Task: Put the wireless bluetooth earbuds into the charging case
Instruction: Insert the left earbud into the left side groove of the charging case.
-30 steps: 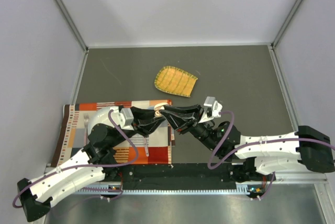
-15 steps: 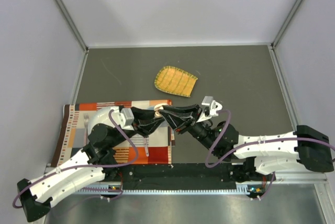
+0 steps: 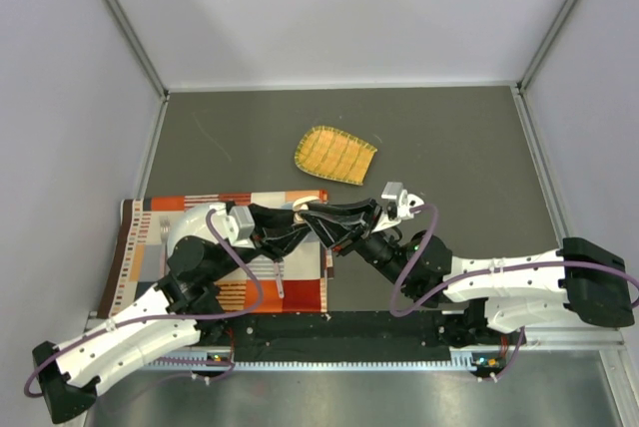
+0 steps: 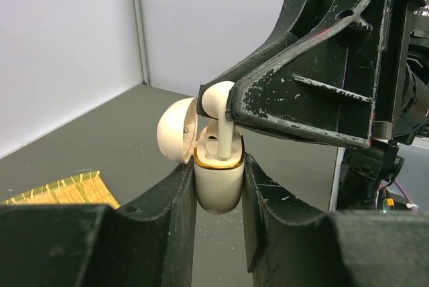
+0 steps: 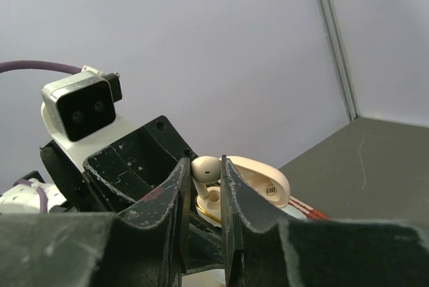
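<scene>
My left gripper (image 4: 219, 183) is shut on the cream charging case (image 4: 218, 183), held above the table with its gold-rimmed mouth up and its lid (image 4: 177, 129) hinged open to the left. My right gripper (image 5: 205, 173) is shut on one white earbud (image 5: 206, 168), its head pinched between the fingertips. The earbud's stem (image 4: 224, 141) points down into the case's mouth, partly inside a slot. In the top view both grippers meet over the mat's right end, where the case (image 3: 300, 211) barely shows between them. No other earbud is in view.
A striped orange, white and brown mat (image 3: 140, 247) lies at the front left under the left arm. A yellow woven piece (image 3: 334, 154) rests on the grey table farther back. White walls stand close on the left, right and back.
The right arm has crept slightly left toward the left gripper, bringing the earbud closer over the case. The left arm has stayed still.
</scene>
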